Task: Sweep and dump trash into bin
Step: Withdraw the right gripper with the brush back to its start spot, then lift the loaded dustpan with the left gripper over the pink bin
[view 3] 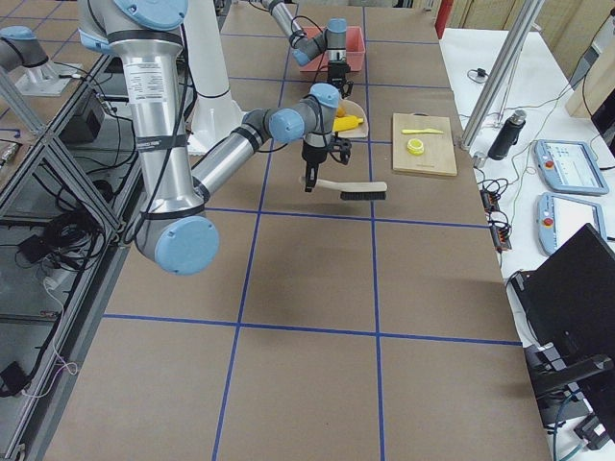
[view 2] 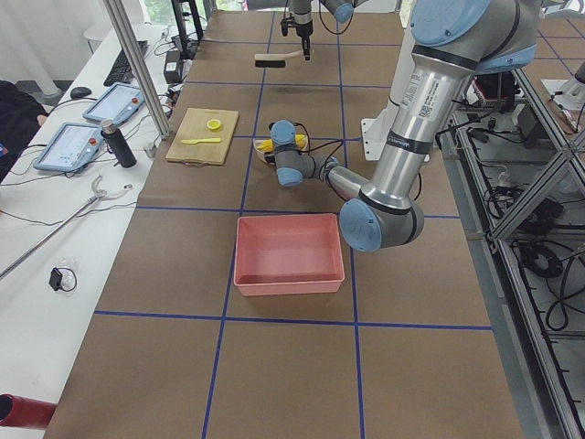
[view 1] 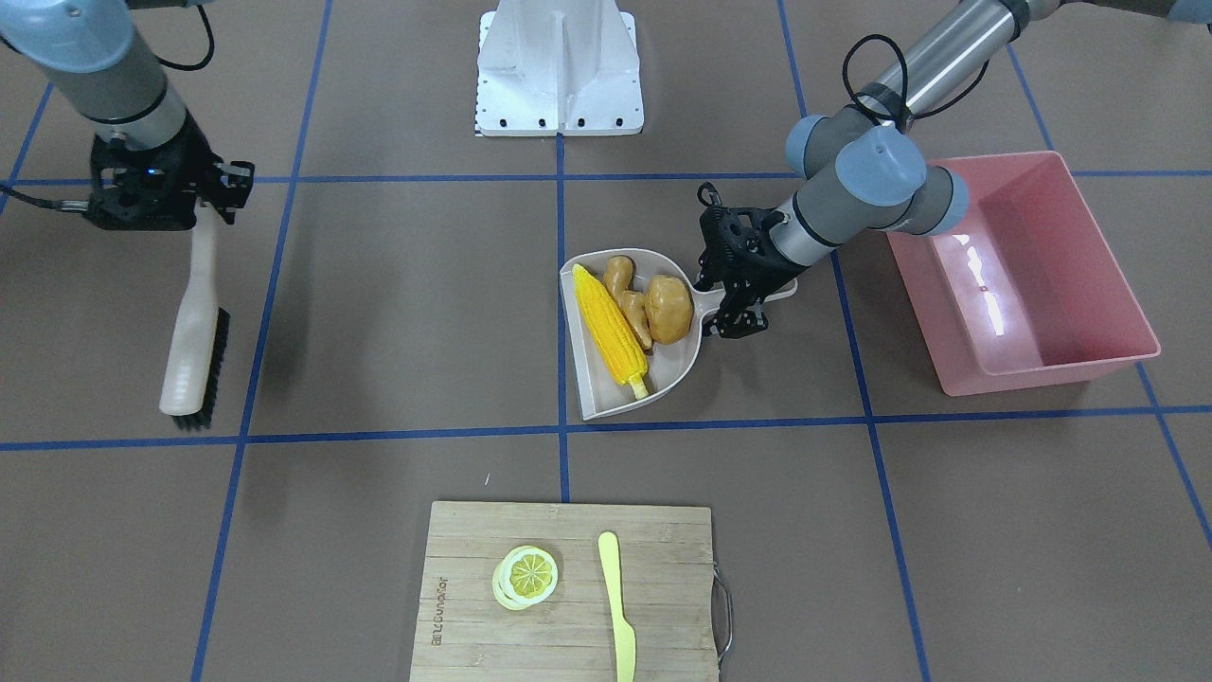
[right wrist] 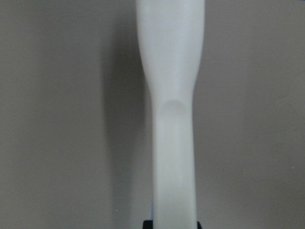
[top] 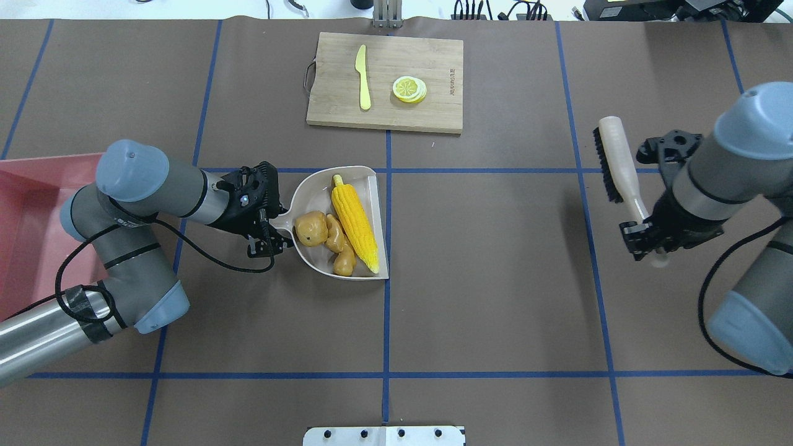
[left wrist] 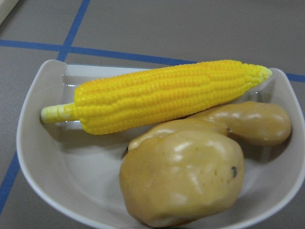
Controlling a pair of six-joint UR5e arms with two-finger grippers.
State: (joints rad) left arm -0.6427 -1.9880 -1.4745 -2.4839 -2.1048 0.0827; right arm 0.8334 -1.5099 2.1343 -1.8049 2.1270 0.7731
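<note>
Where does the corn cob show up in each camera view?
Front-facing: corn cob centre, in the dustpan.
Overhead: cob centre-left.
Exterior left: cob upper middle.
Exterior right: cob top centre.
Left wrist: cob across the middle.
Right wrist: not in view.
Shared landmark: the dustpan.

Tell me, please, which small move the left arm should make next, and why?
Probably finish closing, then lift the dustpan slightly, level, and start toward the bin. The corn cob, ginger root and potato all lie in it, the left gripper is still closing on its handle, and the bin is empty.
</note>
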